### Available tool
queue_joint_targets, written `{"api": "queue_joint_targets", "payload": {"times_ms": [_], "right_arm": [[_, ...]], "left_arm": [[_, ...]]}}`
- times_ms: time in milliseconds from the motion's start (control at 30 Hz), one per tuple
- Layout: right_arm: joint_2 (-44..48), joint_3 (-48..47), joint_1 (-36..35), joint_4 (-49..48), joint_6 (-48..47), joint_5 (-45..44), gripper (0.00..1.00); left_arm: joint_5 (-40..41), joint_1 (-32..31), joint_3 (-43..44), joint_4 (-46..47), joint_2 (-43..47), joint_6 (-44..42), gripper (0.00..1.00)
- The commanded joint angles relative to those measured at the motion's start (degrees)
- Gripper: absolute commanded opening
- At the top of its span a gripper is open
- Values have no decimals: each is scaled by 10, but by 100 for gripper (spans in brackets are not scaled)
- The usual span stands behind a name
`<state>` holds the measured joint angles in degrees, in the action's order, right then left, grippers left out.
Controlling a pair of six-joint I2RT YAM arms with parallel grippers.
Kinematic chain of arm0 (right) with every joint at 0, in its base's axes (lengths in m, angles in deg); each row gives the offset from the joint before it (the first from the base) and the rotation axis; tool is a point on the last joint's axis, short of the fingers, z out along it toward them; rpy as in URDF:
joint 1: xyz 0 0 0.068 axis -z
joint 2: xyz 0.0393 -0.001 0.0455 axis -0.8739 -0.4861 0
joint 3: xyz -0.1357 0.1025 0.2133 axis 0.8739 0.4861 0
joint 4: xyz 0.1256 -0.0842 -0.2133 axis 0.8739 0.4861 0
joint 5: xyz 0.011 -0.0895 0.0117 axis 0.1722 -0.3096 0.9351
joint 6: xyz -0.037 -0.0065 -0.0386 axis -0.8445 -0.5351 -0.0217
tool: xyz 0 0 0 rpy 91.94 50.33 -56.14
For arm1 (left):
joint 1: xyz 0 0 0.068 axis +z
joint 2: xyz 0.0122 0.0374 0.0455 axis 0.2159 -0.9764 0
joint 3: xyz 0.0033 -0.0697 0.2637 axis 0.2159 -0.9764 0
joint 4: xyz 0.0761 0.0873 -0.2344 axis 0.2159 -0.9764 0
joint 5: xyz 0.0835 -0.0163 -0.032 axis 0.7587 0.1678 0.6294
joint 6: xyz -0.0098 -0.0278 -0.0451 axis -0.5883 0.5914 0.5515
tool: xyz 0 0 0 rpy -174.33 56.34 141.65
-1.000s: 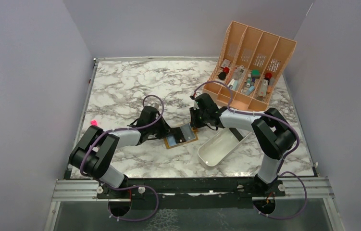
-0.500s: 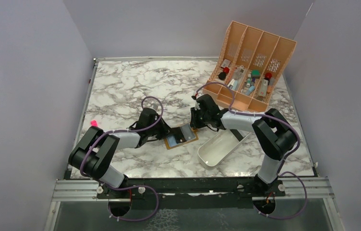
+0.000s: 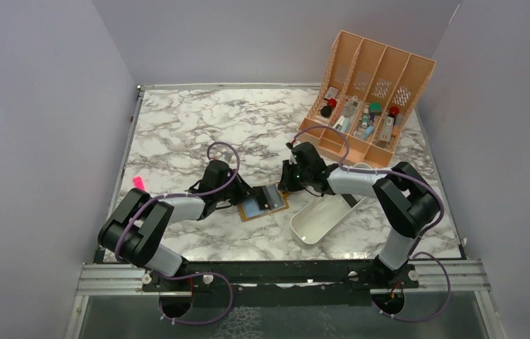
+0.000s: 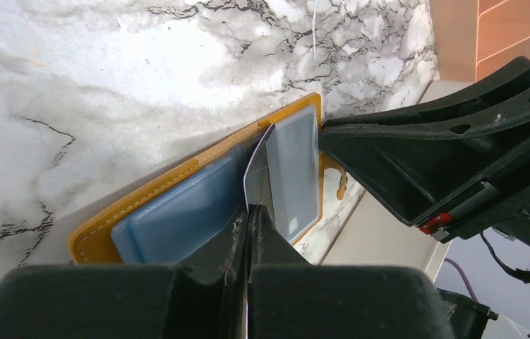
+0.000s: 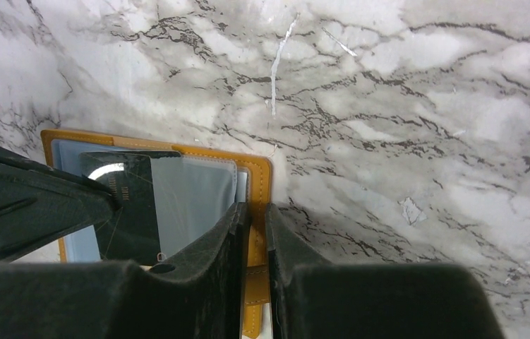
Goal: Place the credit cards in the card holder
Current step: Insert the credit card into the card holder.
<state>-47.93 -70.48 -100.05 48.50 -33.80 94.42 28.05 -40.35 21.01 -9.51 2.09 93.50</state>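
The mustard-orange card holder point(image 3: 255, 210) lies open on the marble between my arms. My left gripper point(image 3: 242, 198) is shut on one credit card point(image 4: 256, 166), held on edge with its far end in the holder's point(image 4: 142, 189) middle fold. Its face looks dark in the right wrist view point(image 5: 131, 205). My left gripper's fingertips point(image 4: 250, 212) pinch the card's near edge. My right gripper point(image 3: 286, 185) is shut on the holder's right edge by the snap strap point(image 5: 256, 233). Blue-grey inner pockets point(image 4: 177, 212) show. Another dark card lies in the white tray's far end.
A white oblong tray point(image 3: 322, 215) lies just right of the holder, under my right arm. The peach slotted organiser point(image 3: 368, 99) with small items stands at the back right. A small pink object point(image 3: 137, 182) lies near the table's left edge.
The holder has shifted a little to the left. The card has moved slightly further toward the fold. Both grips are unchanged.
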Motion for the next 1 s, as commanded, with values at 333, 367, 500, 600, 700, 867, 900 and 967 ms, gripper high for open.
{"api": "queue_joint_targets", "payload": {"times_ms": [333,367,500,600,700,867,900,967], "right_arm": [[19,47,-9,31,53,11,20],[21,47,-9,32,53,10,20],[25,46,-9,36,49,7,19],[25,47,-9,38,48,4,20],[27,44,-9,42,46,2,20],[30,39,-9,46,45,-3,20],[29,38,-9,47,45,-3,20],[29,35,-9,48,44,-2,20]], "left_arm": [[10,-16,21,-77,9,-46,40],[15,-16,28,-91,15,-52,42],[32,-16,47,-121,24,-67,37],[33,-16,56,-142,17,-69,27],[30,-16,53,-154,13,-68,20],[19,-17,48,-168,12,-72,17],[16,-18,48,-168,11,-72,16],[12,-21,49,-168,7,-73,15]]}}
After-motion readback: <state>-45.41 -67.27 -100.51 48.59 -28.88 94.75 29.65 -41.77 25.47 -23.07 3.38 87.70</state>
